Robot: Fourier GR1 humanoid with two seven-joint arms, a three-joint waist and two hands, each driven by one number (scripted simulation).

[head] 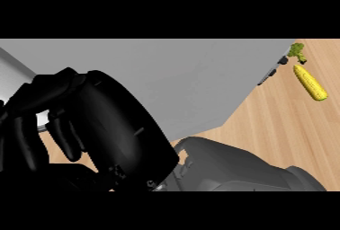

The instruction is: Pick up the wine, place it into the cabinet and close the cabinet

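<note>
My right hand fills the left of the head view, very close to the camera. Its grey forearm comes in from the lower right. The fingers hang down relaxed, not curled round anything, against a pale panel at the left edge. Behind the hand spreads the grey cabinet, with a dark handle at its far right corner. The wine shows nowhere; the hand and the cabinet hide what lies behind them. My left hand is out of view.
A yellow corn cob lies on the wooden counter at the upper right. A green broccoli sits just beyond it, next to the cabinet's corner.
</note>
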